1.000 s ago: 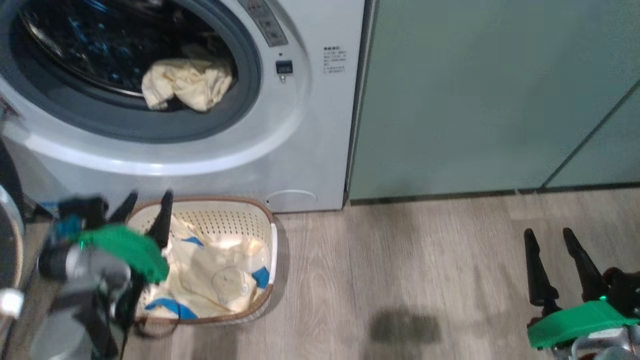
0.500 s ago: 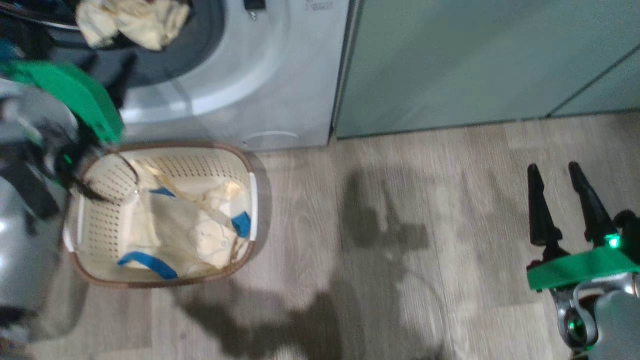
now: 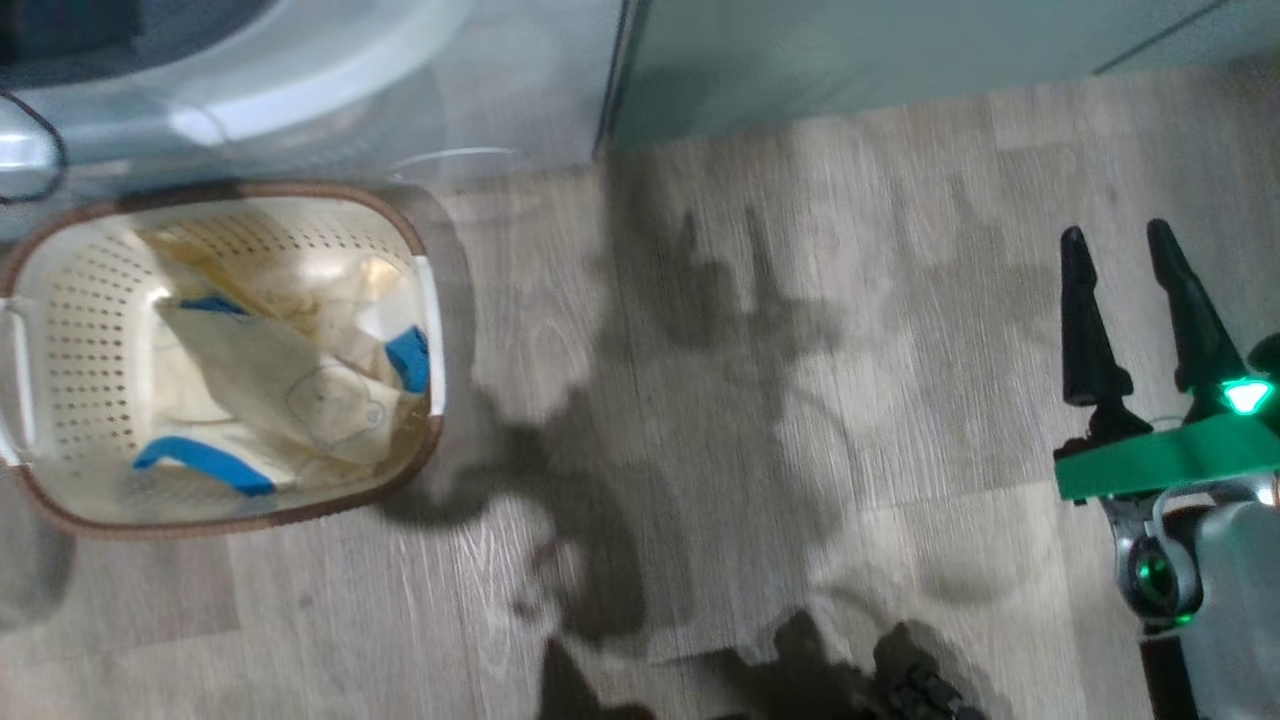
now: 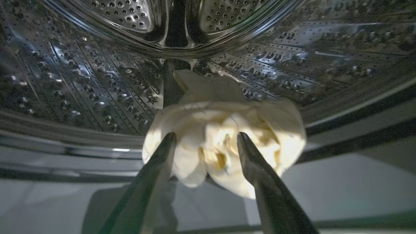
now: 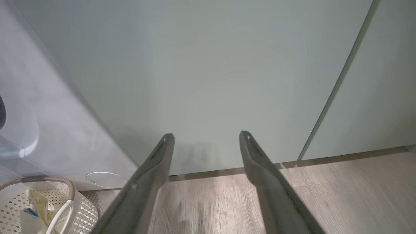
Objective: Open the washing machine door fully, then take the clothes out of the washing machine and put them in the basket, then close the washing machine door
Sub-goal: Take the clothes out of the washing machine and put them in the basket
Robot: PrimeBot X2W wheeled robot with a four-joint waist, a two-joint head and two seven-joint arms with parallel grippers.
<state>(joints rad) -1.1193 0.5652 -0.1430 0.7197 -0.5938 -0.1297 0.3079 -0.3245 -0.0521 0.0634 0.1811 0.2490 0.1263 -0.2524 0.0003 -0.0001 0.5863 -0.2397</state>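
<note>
Cream garment (image 3: 290, 390) lies in basket (image 3: 70, 330); second garment (image 4: 224, 143) in drum (image 4: 81, 91).

The wood-grain floor (image 3: 900, 300) carries the basket (image 3: 85, 340) beside the washing machine (image 3: 520, 90).

Basket (image 3: 85, 330): cream, dotted perforations, brown rim, white handles. Clothes (image 3: 290, 390) in it: pale cream-yellow w/ blue patches, faint bear outline. Garment (image 4: 208, 113) in drum (image 4: 81, 84): cream-yellow; drum steel, dimpled. Washing machine (image 3: 330, 60) white. Cabinet doors (image 5: 211, 65) sage-green. Floor (image 3: 750, 400) grey-brown wood grain. Right gripper (image 3: 1115, 232) black, green bracket (image 3: 1170, 460).
</note>
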